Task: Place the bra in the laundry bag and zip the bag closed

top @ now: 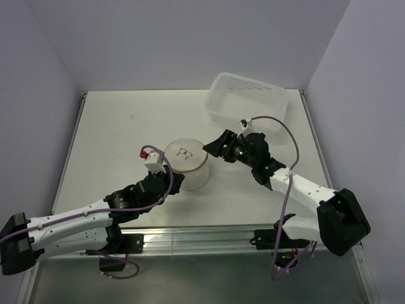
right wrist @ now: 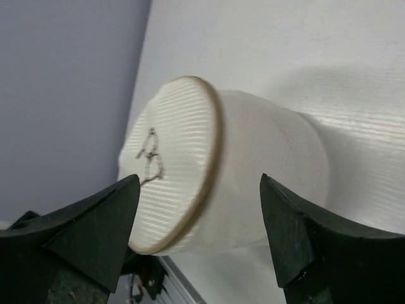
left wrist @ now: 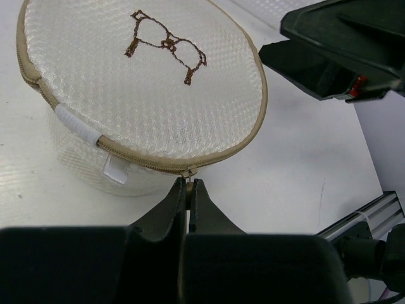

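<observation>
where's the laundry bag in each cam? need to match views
Top external: laundry bag mid-frame, slightly left of centre.
Left wrist: fills the upper left; left claw shut on the zip pull at its near edge.
Right wrist: centre, framed by the open right claw, appearing tipped sideways.
Shared landmark: the bra icon on the bag, visible in all three.
</observation>
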### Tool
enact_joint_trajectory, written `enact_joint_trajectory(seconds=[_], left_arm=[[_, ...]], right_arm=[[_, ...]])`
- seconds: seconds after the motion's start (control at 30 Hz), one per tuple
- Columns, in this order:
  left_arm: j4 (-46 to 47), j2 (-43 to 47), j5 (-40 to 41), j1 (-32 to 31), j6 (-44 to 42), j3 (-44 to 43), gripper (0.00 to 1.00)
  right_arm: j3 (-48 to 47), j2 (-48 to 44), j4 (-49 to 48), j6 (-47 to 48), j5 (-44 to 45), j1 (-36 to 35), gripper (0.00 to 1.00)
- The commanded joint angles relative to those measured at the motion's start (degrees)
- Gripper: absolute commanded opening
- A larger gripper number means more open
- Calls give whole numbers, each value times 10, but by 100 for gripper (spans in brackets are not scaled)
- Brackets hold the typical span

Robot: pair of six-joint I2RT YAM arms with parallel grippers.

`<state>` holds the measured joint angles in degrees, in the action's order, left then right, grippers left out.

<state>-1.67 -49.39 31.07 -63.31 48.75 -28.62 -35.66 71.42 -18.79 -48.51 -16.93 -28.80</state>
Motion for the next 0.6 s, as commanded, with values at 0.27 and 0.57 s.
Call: enact_joint_trajectory(seconds=[0.27, 0.57], left_arm=[[137, -89, -64, -1, 0, -24, 0], [119, -90, -59, -9, -4, -25, 0]], right_arm=[[97, -79, -94, -89, 46, -120, 72], [72, -48, -93, -90, 83, -137, 33]])
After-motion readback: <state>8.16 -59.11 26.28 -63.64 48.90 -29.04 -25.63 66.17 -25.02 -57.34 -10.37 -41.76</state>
